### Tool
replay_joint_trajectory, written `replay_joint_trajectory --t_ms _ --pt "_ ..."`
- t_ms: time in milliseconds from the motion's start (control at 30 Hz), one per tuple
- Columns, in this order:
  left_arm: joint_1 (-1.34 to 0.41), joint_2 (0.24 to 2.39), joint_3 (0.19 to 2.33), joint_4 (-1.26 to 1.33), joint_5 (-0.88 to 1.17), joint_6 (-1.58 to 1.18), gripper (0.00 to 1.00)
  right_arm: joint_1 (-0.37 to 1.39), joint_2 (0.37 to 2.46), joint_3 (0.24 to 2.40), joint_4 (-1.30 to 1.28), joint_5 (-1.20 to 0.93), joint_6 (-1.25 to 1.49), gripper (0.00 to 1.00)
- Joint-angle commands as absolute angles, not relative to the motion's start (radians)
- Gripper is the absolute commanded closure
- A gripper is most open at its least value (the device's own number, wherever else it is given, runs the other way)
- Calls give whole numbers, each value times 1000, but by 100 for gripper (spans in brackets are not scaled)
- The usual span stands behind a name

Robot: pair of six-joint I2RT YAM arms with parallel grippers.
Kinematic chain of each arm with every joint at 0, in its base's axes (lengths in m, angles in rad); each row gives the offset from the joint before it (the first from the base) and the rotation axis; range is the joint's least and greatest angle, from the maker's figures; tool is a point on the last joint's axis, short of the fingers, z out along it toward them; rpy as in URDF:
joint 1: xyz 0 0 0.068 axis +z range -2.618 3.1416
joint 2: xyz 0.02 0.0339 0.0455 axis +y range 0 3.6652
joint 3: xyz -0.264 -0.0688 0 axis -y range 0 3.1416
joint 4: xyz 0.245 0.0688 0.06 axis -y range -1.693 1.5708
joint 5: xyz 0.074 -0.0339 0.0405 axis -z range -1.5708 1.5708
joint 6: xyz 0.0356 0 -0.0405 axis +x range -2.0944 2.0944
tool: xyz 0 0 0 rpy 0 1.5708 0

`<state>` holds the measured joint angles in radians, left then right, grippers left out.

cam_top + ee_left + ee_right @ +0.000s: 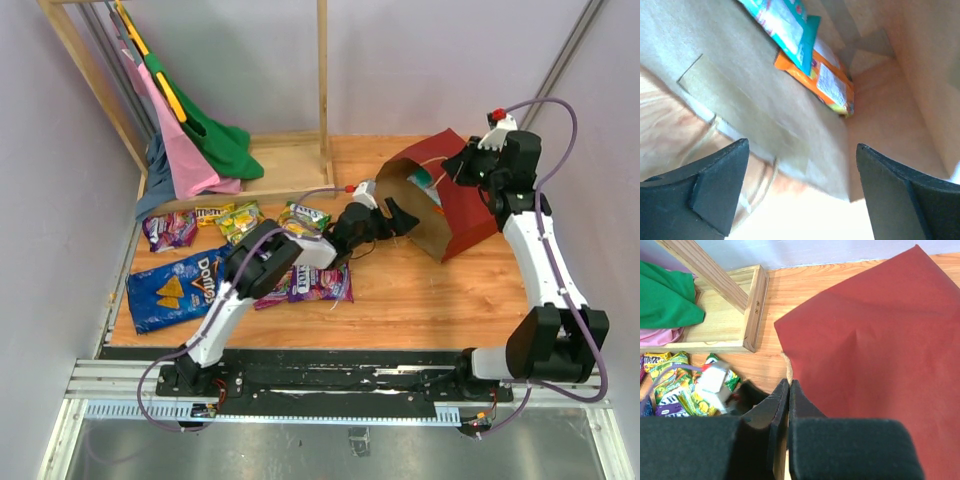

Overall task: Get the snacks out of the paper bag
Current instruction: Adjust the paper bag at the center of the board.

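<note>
**First speaker:** Where do we stand with the bag?

**Second speaker:** We see the paper bag [468,210] lying on its side at the far right of the worktop [430,290]. It is dark red outside and brown inside, with its mouth turned left. Our right claw [789,400] is pressed together on the bag's string handle and appears to hold the mouth up. Our left claw [800,195] sits at the mouth with its fingers wide apart and nothing between them.

**First speaker:** And the snacks?

**Second speaker:** Most lie out on the worktop to the left. The blue Doritos bag [175,288] is near the left edge, and the purple packets [318,283] are beside the left arm. Inside the bag, the left wrist view shows a teal packet [785,25] overlapping an orange packet [827,82]. Both lie deep against a brown wall, near the bottom corner.

**First speaker:** How should we take the next one?

**Second speaker:** We judge the step in hand to be reaching in. We would hold the right claw's pinch steady so the mouth does not sag. Then we would slide the left claw along the brown wall and close on the teal packet's nearer edge, since it lies on top. Glossy film may slip, so we would bite well past the seam. We would also avoid snagging the paper wall, which could drag the whole bag.
</note>
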<state>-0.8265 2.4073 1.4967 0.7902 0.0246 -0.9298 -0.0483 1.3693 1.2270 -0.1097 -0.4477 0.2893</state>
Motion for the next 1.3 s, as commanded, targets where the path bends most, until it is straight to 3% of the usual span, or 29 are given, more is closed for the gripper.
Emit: replay_joint_trajectory --t_ms 0,233,367,700,1067,1267 --pt "-826 2118 1300 939 43 -587 5 -67 1280 1177 -80 -393 289 99" --pt "-816 1922 1288 649 0 -264 0 -134 1256 1127 -60 -413 353 97" --pt "-815 1884 1333 544 194 -13 0 -142 1237 1093 -48 -414 365 94" --pt "-804 2138 1812 82 466 303 6 -143 1207 1090 -64 -484 357 96" --pt "-789 2256 1983 91 572 291 6 -143 1202 1090 -66 -529 354 98" --pt "-779 2211 1924 181 699 233 9 -143 1206 1091 -78 -533 342 99"
